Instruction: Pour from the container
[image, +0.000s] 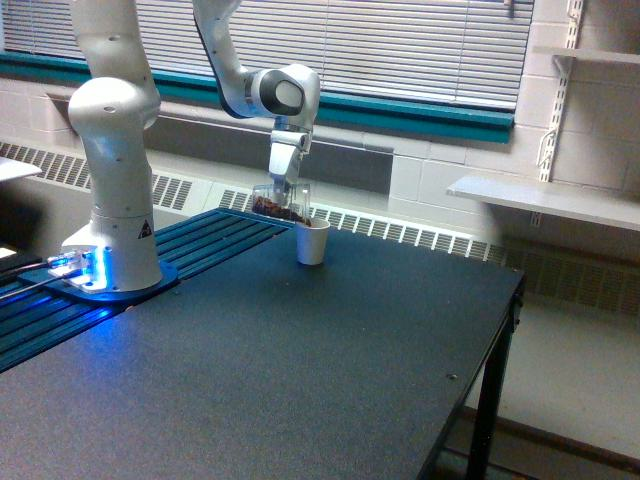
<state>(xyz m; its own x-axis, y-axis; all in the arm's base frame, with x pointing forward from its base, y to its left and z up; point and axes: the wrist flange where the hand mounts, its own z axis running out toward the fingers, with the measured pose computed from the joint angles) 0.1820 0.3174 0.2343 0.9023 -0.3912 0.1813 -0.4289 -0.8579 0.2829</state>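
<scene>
While the small clear plastic beaker is hanging tilted in the air, its lower lip is sitting just above the rim of the small white paper cup, which is standing upright on the dark matte table near the far edge. Pour step appears to be in hand: beaker mouth is leaning down toward the exterior view's right, over the cup opening, and dark reddish-brown contents are gathering along the low side. Cannot tell whether anything is crossing the lip at this instant; no stream is visible at this size. Gripper of the white jointed robot arm is reaching down from above and clamping the beaker at its upper side, fingers closed on it; the handle itself is too small to make out. Next move, by my reading, calls for more tilt about the lip while keeping that lip over the cup mouth, since the beaker is the wider vessel and contents could be spilling past the rim. Beaker is looking see-through, thin-walled, light, with the load visible through the wall. Cup is standing free, unsupported, so a nudge could be tipping it.
</scene>
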